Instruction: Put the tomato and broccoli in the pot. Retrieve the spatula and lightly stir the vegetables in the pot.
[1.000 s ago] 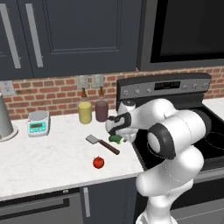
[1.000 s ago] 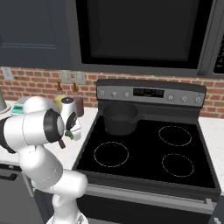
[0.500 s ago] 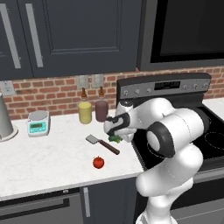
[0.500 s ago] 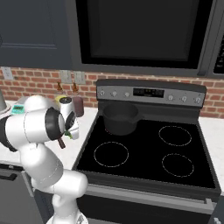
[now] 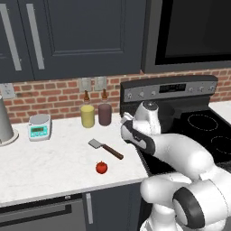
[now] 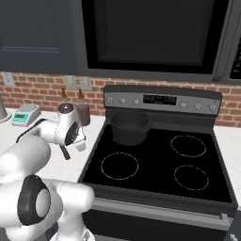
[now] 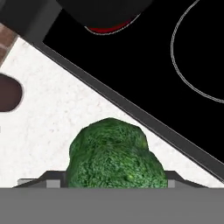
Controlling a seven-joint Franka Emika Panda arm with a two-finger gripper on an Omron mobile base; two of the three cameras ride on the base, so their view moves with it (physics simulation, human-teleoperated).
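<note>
In the hand view my gripper [image 7: 116,178] is shut on the broccoli [image 7: 114,154], a bumpy green head that sits between the fingers above the white counter beside the stove's edge. The left base view has the gripper [image 5: 128,134] at the counter's right end, close to the stove. The tomato [image 5: 102,168] lies near the counter's front edge. Just behind it lies the spatula [image 5: 104,148], left of the hand. The dark pot [image 6: 128,126] stands on the stove's back left burner, to the right of the hand [image 6: 71,132]; its edge [image 7: 100,11] is at the top of the hand view.
A yellow jar [image 5: 87,116] and a maroon jar [image 5: 104,114] stand against the brick wall behind the spatula. A small kitchen scale [image 5: 39,126] sits further left. The black stovetop [image 6: 155,164] has three bare burners.
The jaws have closed on the broccoli. The arm's elbow has swung lower, while the hand stays at the counter's right end. Tomato and spatula have not moved.
</note>
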